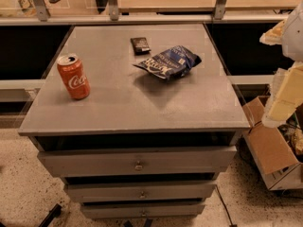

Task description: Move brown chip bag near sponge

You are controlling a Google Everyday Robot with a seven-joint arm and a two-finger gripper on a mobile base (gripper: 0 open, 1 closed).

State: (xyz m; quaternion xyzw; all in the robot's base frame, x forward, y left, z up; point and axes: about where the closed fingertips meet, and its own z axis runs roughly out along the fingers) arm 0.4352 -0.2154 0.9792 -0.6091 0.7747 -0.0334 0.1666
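The hand [284,96] hangs past the right side of the bench [118,112], apart or together I cannot tell, and the small dark packet [140,44] lies near the back beside the chip bag [168,62].

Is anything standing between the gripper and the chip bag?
Nothing visible does. The gripper is at the picture's right edge, beyond the cabinet top; the chip bag lies nearest that side. The Coca-Cola can stands far left.
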